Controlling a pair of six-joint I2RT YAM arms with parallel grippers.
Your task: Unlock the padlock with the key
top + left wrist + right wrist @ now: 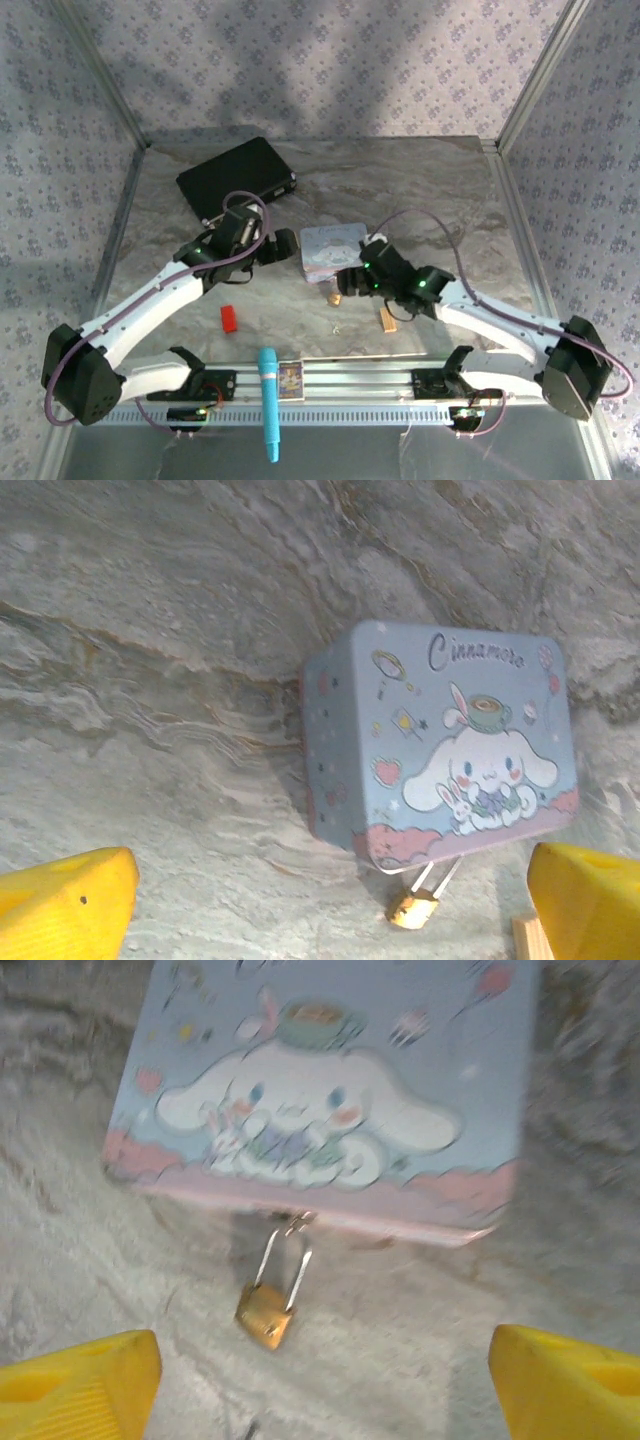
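Note:
The small brass padlock (265, 1315) hangs by its thin shackle from the front latch of a pastel cartoon tin box (320, 1090) and rests on the table. In the right wrist view it lies ahead of my right gripper (325, 1400), left of centre; the yellow fingers (80, 1385) stand wide apart with nothing between them. A thin dark sliver (248, 1428) at the bottom edge may be the key; I cannot tell. My left gripper (325, 920) is open too, left of the tin (440, 740) and the padlock (412, 908). From above, the padlock (335, 298) sits below the tin (332, 250), between both grippers.
An orange-tan block (388, 320) lies just right of the padlock, a red block (229, 318) to the left. A black case (237, 178) sits at the back left. A blue pen-like tool (268, 400) lies across the front rail. Patterned walls enclose the table.

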